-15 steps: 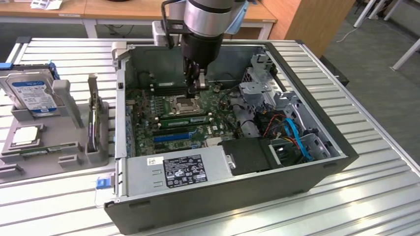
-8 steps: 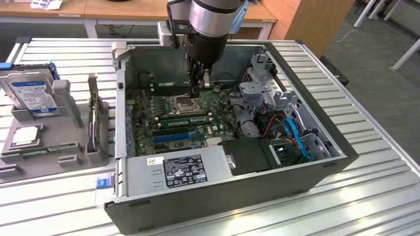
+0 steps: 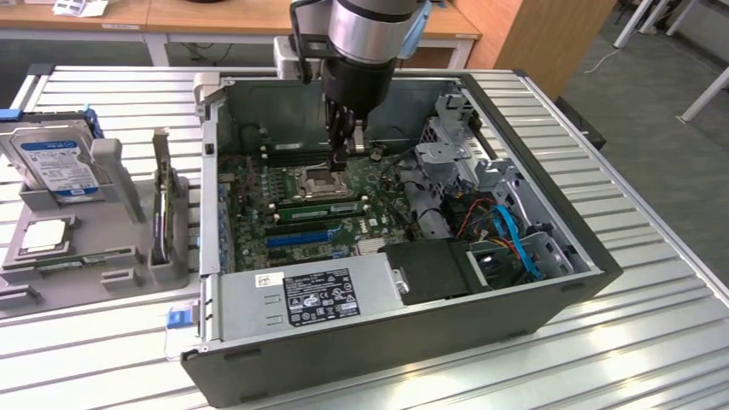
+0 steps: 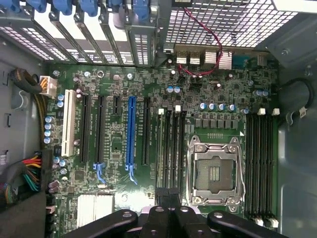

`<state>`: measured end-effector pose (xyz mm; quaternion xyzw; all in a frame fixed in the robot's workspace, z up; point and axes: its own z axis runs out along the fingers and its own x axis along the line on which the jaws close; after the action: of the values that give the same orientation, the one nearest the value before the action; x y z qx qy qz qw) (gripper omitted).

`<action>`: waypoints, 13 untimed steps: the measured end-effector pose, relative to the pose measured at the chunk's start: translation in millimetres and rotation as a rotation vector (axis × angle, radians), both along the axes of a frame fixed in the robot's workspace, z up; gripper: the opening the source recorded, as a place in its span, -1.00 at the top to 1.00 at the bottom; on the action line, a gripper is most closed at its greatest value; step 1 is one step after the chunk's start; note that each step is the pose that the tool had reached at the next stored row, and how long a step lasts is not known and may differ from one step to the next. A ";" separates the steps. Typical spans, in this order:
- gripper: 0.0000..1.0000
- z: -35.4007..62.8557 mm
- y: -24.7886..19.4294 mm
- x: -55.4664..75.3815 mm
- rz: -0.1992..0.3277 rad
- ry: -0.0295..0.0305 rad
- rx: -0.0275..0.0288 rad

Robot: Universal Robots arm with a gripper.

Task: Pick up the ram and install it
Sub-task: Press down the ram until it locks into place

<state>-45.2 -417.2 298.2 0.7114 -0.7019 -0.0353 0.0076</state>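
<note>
The gripper (image 3: 344, 154) hangs inside the open computer case (image 3: 569, 282), low over the motherboard (image 3: 330, 213), just on the near side of the empty CPU socket (image 3: 317, 180). Its fingers look close together, and they hold nothing.

In the wrist view the gripper (image 4: 171, 198) sits over the memory slots (image 4: 171, 148) beside the CPU socket (image 4: 216, 171). A dark, narrow edge runs between the fingers in line with those slots; it is not ram held in the gripper.

In the exterior view, a green ram stick (image 3: 323, 210) lies seated in a slot nearer the case front, its long axis running across the board toward the view's right.

A blue expansion slot (image 4: 131, 131) runs parallel to the memory slots. The power supply (image 3: 313, 295) fills the near corner of the case, and blue cables (image 3: 513, 239) crowd the drive side.

On the table (image 3: 638, 342), left of the case, a grey fixture tray (image 3: 68, 248) holds a hard drive (image 3: 55, 162), a silver processor (image 3: 46, 235) and an upright card (image 3: 163, 205).
</note>
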 end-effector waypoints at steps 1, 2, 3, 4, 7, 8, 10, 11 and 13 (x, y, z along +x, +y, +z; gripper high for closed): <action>0.80 0.4 0.0 0.1 0.000 0.0002 -0.0001; 0.80 0.4 0.0 0.1 0.000 0.0001 0.0001; 0.80 0.4 0.0 0.1 0.000 0.0001 0.0002; 0.80 0.4 0.0 0.2 0.000 0.0001 0.0002; 0.80 3.6 0.0 0.2 0.000 0.0002 -0.0001; 0.80 6.2 0.0 0.2 0.000 0.0002 0.0000; 0.80 11.0 0.0 0.2 0.000 0.0001 0.0001; 0.80 12.8 0.0 0.2 0.000 0.0001 0.0001; 0.80 16.6 0.0 0.2 0.000 0.0002 -0.0003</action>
<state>-45.0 -417.2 314.8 0.7115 -0.7018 -0.0352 0.0078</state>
